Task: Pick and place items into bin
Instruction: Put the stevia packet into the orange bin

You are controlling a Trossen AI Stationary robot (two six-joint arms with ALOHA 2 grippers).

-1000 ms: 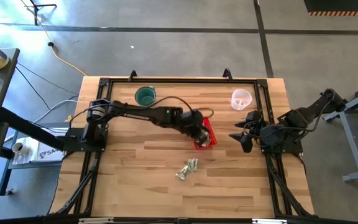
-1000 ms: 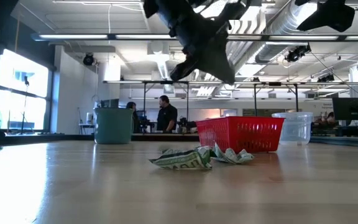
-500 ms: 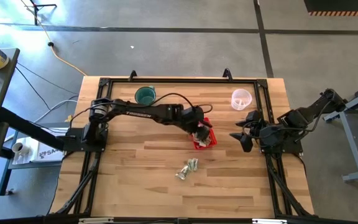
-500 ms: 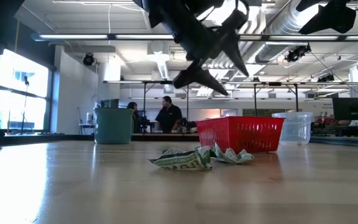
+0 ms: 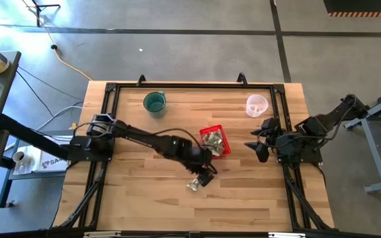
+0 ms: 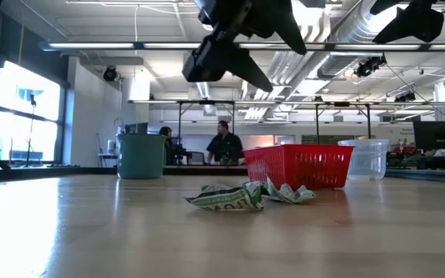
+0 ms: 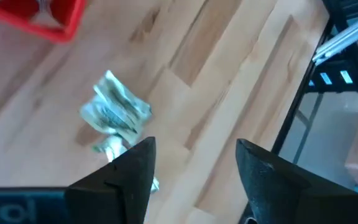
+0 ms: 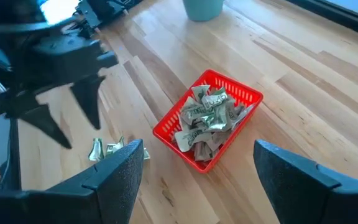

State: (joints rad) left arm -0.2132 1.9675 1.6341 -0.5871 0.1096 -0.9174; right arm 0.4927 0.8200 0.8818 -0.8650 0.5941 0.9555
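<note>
**Tabletop inventory, left to right**

- Teal cup [image 5: 154, 102]: upright near the far edge of the tabletop [image 5: 137, 198], left of centre, well apart from the other things.
- Left arm: reaches from the left side across the wood toward the middle. Left end effector [image 5: 206, 173] hangs above the loose items, fingers [image 7: 126, 174] spread apart and holding nothing; in the low view it shows high over the surface [image 6: 242, 46].
- Loose items [image 5: 196, 183]: two crumpled green-and-whitish pieces lying on the bare wood, touching or just beside each other, nearer the front edge than the bin. In the left wrist view they lie just beyond the left finger [image 7: 114, 118]; in the low view they rest flat in front of the bin [image 6: 246, 195].
- Bin [image 5: 215, 141]: red perforated basket near the tabletop's centre, holding a heap of crumpled pieces [image 8: 205, 118] that rises to about its rim.
- Clear cup [image 5: 256, 105]: upright near the far right corner.
- Right end effector [image 5: 255, 147]: waits at the right edge of the tabletop, fingers [image 8: 114, 174] set wide apart, empty, pointing toward the bin.
- Background: a person [image 6: 224, 145] stands in the room beyond the tabletop.
</note>
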